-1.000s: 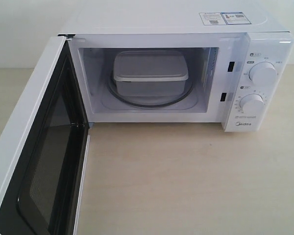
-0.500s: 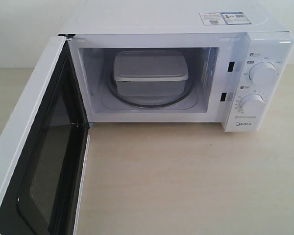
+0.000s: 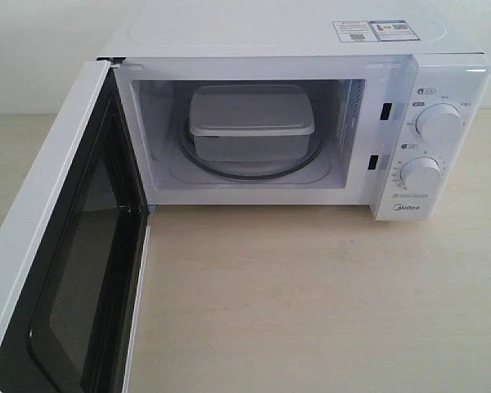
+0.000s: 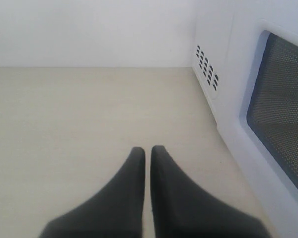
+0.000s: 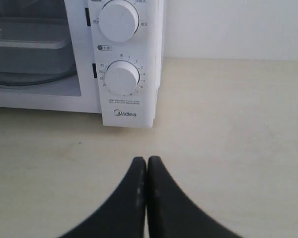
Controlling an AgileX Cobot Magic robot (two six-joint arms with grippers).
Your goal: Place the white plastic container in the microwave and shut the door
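Now: the first step reads as done. One white plastic container [image 3: 251,115], lid on, sits on the glass turntable [image 3: 247,170] inside the microwave [image 3: 254,33], roughly centred. The door [image 3: 41,246] stands swung wide at the left of the cavity, its black inner face toward the exterior camera. Step in hand: closing it.

My left tool [image 4: 147,151] has its fingers pressed together, holding nothing. It is over the counter [image 3: 311,295], near the door's outer face, whose dark window shows in the wrist view. My right tool [image 5: 147,159] is likewise pressed together and empty, over the counter in front of the dial panel and apart from it.

Next move, as I judge it: the left tool pushes on the outer face, away from the hinge, and swings the door round until it latches. The right arm must be clear of that arc.

Count: container 1, microwave 1, door 1, dials 2 (upper dial [image 3: 439,123], lower dial [image 3: 420,174]), tools 2.
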